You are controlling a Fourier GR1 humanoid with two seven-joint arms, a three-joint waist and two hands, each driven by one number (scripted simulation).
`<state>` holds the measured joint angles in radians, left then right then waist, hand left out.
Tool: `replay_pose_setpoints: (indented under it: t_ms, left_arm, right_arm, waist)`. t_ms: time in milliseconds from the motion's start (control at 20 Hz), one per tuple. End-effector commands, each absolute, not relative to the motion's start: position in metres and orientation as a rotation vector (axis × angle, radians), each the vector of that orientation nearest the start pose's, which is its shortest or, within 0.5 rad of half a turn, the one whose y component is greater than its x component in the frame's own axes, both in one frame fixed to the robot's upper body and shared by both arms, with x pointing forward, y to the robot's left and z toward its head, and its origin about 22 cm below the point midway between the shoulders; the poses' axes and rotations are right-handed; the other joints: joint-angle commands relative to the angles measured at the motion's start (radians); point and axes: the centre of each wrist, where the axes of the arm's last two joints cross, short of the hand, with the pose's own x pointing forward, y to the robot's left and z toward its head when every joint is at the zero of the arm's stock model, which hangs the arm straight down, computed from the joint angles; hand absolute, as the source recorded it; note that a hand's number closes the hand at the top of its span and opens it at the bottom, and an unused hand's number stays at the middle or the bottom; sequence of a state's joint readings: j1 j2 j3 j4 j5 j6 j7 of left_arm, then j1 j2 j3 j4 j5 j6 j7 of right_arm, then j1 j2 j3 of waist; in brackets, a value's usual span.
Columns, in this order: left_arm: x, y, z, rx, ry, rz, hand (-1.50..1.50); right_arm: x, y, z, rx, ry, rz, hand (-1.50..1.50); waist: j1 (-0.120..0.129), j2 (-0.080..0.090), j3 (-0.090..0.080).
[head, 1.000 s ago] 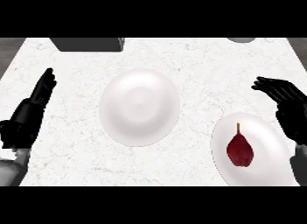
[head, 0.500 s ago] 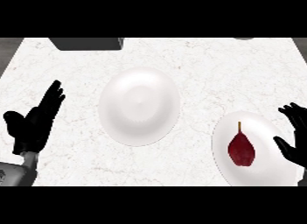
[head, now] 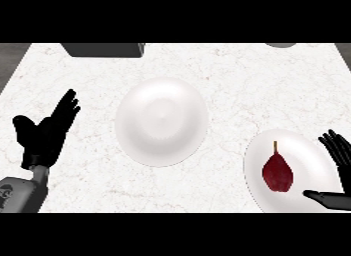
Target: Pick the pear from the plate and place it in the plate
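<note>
Head view: pear (head: 277, 172) lying on near-right plate (head: 311, 145), stem up. Right hand (head: 345, 167) spread open just beside it, thumb underneath, placed for grasping. Centre plate (head: 162, 121) awaiting. Left hand (head: 46, 132) open, resting at left.

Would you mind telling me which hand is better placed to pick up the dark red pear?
The right hand: it is open at the edge of the white plate on the right, beside the dark red pear. The left hand rests open to the left of the middle white plate.
</note>
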<state>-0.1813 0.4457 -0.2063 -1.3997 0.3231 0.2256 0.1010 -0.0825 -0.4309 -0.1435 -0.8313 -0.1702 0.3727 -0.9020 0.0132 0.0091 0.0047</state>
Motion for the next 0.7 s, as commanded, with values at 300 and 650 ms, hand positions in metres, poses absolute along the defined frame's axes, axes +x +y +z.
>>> replay_pose_setpoints:
  t_ms: [300,650]
  left_arm:
    - [0.291,0.28,0.02,0.194,-1.406,-0.082,0.0]
    - [0.271,0.288,0.014,0.173,-1.41,-0.081,0.0]
  right_arm:
    - [0.221,-0.411,-0.089,0.122,-1.871,0.385,-1.5]
    - [0.238,-0.421,-0.069,0.024,-1.758,0.609,-1.5]
  waist:
    - [-0.01,-0.006,-0.003]
    - [-0.006,-0.009,-0.004]
